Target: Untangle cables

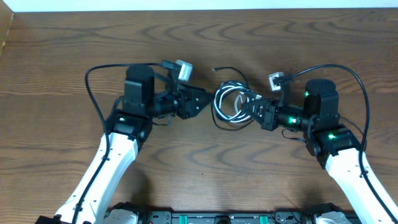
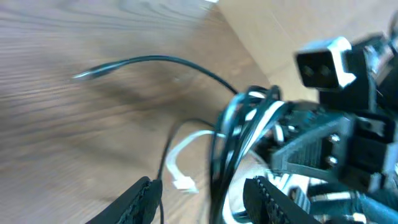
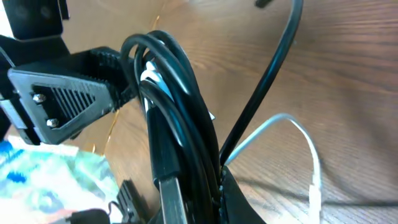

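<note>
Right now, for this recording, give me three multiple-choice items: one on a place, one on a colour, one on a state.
1. Where is the cable bundle? A) between the two end effectors B) draped over an arm C) in a box
2. The one non-black cable is: A) red B) white C) yellow
3. The left end effector is: A) open B) shut on a plug C) out of view

1 A: in the overhead view it sits between the left and the right end effector.
2 B: the white cable loops beside the black ones.
3 A: its fingers stand wide apart.
</note>
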`<act>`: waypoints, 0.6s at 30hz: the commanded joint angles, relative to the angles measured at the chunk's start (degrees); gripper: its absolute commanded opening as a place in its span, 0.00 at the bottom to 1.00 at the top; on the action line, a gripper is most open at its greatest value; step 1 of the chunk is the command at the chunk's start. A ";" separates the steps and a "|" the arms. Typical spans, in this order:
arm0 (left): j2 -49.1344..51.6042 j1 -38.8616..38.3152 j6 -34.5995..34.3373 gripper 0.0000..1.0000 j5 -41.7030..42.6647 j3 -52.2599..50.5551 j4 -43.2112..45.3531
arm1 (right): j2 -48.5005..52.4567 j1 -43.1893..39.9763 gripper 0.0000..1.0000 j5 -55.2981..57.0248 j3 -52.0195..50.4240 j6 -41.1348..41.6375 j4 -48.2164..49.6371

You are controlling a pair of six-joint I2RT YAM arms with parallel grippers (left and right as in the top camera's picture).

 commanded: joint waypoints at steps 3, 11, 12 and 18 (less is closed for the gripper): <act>-0.87 1.90 -4.98 0.48 -2.47 0.72 0.02 | 0.04 -0.52 0.01 0.79 -0.09 3.82 1.22; -0.87 1.88 -8.17 0.48 -2.45 0.72 -6.45 | 0.04 -0.52 0.01 2.43 -0.09 6.62 -0.22; -0.87 1.84 -8.17 0.48 -2.43 0.72 -7.15 | 0.04 -0.52 0.01 2.05 -0.09 8.04 -0.94; -0.87 -1.27 -8.26 0.48 -2.23 0.72 -8.61 | 0.07 -0.55 0.01 1.70 -0.09 23.15 -5.60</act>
